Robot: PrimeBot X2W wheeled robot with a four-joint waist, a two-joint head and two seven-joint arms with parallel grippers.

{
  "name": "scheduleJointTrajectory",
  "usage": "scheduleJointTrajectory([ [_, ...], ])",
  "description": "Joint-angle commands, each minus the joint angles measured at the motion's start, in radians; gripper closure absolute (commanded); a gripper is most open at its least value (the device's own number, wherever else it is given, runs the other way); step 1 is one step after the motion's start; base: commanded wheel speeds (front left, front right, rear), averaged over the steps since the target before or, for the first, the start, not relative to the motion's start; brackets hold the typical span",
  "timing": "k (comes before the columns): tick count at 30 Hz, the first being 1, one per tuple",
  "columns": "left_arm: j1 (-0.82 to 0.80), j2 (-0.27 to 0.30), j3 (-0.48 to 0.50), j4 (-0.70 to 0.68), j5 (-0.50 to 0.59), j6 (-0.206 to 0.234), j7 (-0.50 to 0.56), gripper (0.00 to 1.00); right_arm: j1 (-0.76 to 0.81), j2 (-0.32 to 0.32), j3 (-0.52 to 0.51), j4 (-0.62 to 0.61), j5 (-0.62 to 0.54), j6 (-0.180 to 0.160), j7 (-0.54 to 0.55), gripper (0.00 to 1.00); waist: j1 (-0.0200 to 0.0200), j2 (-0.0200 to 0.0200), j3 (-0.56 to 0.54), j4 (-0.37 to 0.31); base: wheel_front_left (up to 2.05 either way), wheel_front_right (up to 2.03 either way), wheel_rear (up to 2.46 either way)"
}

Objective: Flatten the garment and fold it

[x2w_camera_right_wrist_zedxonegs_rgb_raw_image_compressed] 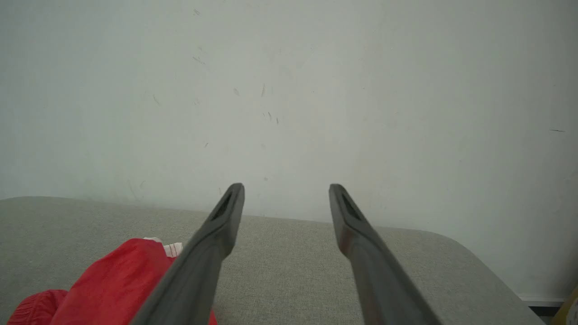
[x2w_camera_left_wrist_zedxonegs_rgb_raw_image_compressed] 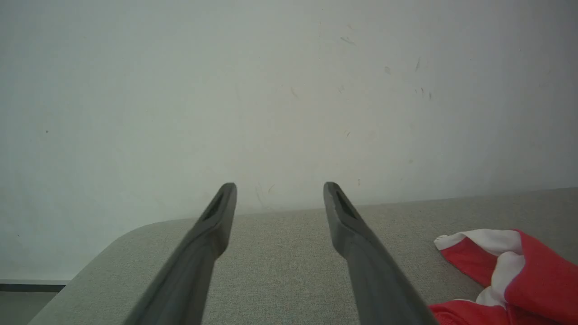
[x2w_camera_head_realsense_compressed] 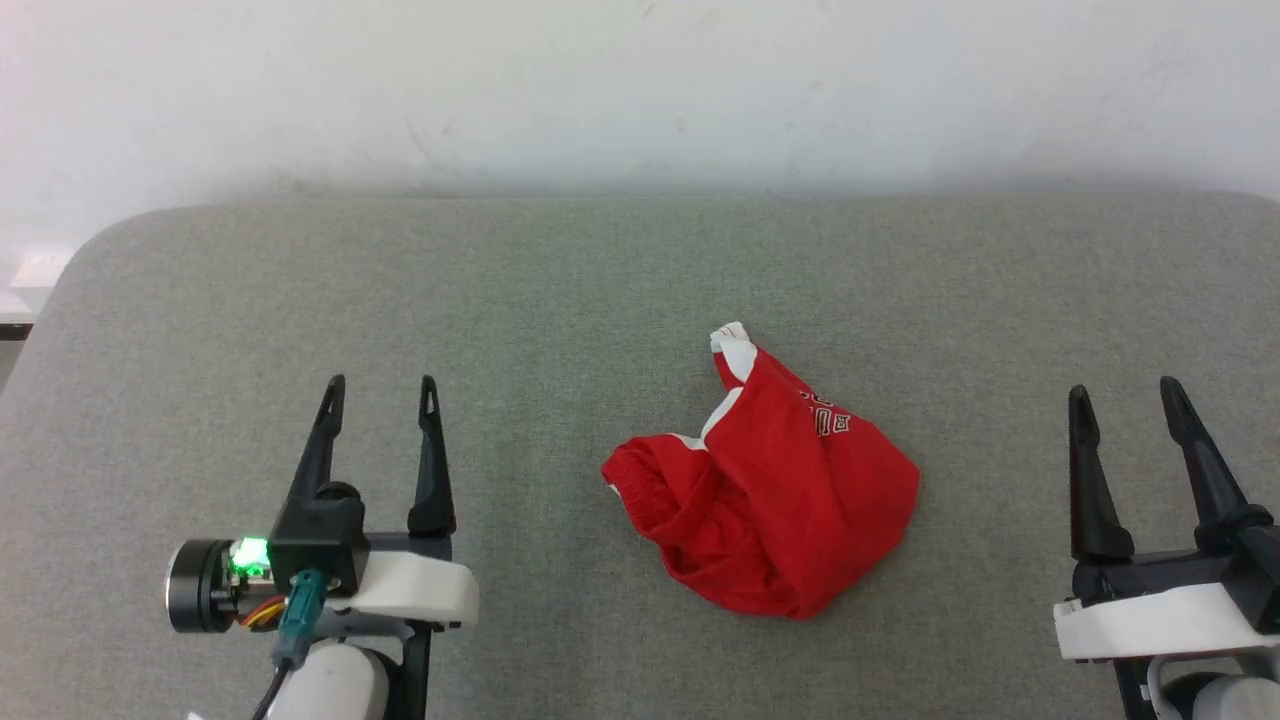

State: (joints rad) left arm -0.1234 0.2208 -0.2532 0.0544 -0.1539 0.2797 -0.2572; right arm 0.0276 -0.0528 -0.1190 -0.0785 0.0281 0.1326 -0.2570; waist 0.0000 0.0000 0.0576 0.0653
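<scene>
The garment (x2w_camera_head_realsense_compressed: 775, 490) is a pair of bright red shorts lying crumpled in a heap near the middle of the grey table (x2w_camera_head_realsense_compressed: 560, 300), a white-trimmed corner sticking up at its far end and a small white logo on top. My left gripper (x2w_camera_head_realsense_compressed: 382, 390) stands open well to its left, nothing between its fingers. My right gripper (x2w_camera_head_realsense_compressed: 1125, 392) stands open well to its right, also holding nothing. The left wrist view catches the garment (x2w_camera_left_wrist_zedxonegs_rgb_raw_image_compressed: 519, 275) at the lower right of the open left gripper (x2w_camera_left_wrist_zedxonegs_rgb_raw_image_compressed: 279, 187). In the right wrist view the garment (x2w_camera_right_wrist_zedxonegs_rgb_raw_image_compressed: 113, 284) lies lower left of the right gripper (x2w_camera_right_wrist_zedxonegs_rgb_raw_image_compressed: 285, 188).
The grey fabric-covered table has rounded far corners (x2w_camera_head_realsense_compressed: 110, 235) and ends at a white wall (x2w_camera_head_realsense_compressed: 640, 90). A strip of floor shows past the table's left edge (x2w_camera_head_realsense_compressed: 15, 330).
</scene>
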Motion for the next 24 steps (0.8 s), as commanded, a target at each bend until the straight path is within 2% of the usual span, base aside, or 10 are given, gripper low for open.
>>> scheduleJointTrajectory([
  [1, 0.013, -0.009, 0.014, 0.000, 0.015, -0.013, -0.004, 0.00, 0.003, 0.003, 0.000, 0.001, 0.003, -0.002, -0.005, 0.00, 0.0000, 0.0000, -0.001, 0.003, 0.00, 0.00, 0.00],
  [6, 0.016, -0.033, 0.043, 0.000, 0.036, -0.042, -0.004, 0.00, -0.046, 0.003, -0.016, -0.021, 0.003, -0.002, -0.005, 0.00, 0.0000, 0.0000, 0.004, 0.009, 0.00, 0.00, 0.00],
  [9, 0.010, -0.053, 0.068, -0.003, 0.054, -0.066, -0.004, 0.00, -0.169, 0.003, -0.035, -0.067, -0.055, -0.002, -0.005, 0.00, 0.0000, 0.0000, 0.016, 0.018, 0.00, 0.00, 0.00],
  [12, 0.007, -0.062, 0.080, -0.006, 0.062, -0.075, -0.004, 0.00, -0.249, -0.002, -0.046, -0.089, -0.066, -0.002, -0.005, 0.00, 0.0000, 0.0000, 0.023, 0.026, 0.00, 0.00, 0.00],
  [15, 0.001, -0.082, 0.098, -0.009, 0.075, -0.093, -0.004, 0.00, -0.405, -0.069, -0.024, -0.076, -0.055, -0.002, -0.005, 0.00, 0.0000, 0.0000, 0.041, 0.045, 0.00, 0.00, 0.00],
  [17, -0.002, -0.091, 0.105, -0.009, 0.080, -0.100, -0.005, 0.00, -0.465, -0.121, 0.019, -0.017, -0.043, -0.002, -0.005, 0.00, 0.0000, 0.0000, 0.049, 0.055, 0.00, 0.00, 0.00],
  [21, -0.007, -0.107, 0.118, -0.011, 0.088, -0.111, -0.005, 0.00, -0.563, -0.269, 0.215, 0.218, 0.034, -0.002, 0.038, 0.00, 0.0000, 0.0000, 0.066, 0.077, 0.00, 0.00, 0.00],
  [22, -0.007, -0.107, 0.118, -0.011, 0.088, -0.111, -0.005, 0.00, -0.563, -0.269, 0.215, 0.218, 0.034, -0.002, 0.038, 0.00, 0.0000, 0.0000, 0.066, 0.077, 0.00, 0.00, 0.00],
  [24, -0.012, -0.115, 0.123, -0.014, 0.091, -0.116, -0.005, 0.00, -0.625, -0.347, 0.358, 0.309, 0.133, -0.002, 0.140, 0.00, 0.0000, 0.0000, 0.081, 0.088, 0.00, 0.00, 0.00],
])
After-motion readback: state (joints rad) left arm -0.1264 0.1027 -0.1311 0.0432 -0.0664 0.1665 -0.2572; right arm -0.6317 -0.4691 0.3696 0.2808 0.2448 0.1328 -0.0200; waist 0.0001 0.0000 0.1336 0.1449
